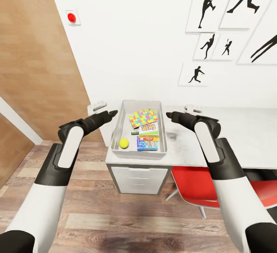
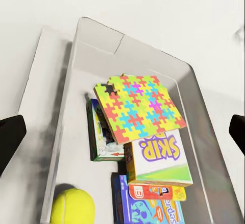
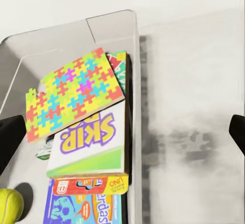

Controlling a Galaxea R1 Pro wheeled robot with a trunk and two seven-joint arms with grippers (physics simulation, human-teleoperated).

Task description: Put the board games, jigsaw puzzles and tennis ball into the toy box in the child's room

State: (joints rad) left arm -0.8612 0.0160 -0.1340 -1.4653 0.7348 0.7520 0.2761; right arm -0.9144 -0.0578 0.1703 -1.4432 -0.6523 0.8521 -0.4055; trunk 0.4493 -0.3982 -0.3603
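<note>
The light grey toy box (image 1: 116, 133) stands at the left end of the table (image 1: 242, 137). Inside lie a jigsaw puzzle (image 1: 143, 118), a white-green SKIP-BO board game (image 1: 149, 128), a red-edged one (image 1: 148, 138), a blue cartoon one (image 1: 147, 145) and the tennis ball (image 1: 124, 143). A green printed item (image 2: 101, 137) shows partly from under the puzzle (image 2: 139, 106). My left gripper (image 1: 114, 113) hovers at the box's left rim and my right gripper (image 1: 168, 115) at its right rim. Both are open and hold nothing, with fingertips (image 2: 10, 137) (image 3: 237, 132) spread wide in the wrist views.
A red chair (image 1: 200, 189) sits under the desk to the right of a white drawer unit (image 1: 140, 180). Small white parts of my arms show near the wall. A wood-panelled wall (image 1: 34, 60) is at left.
</note>
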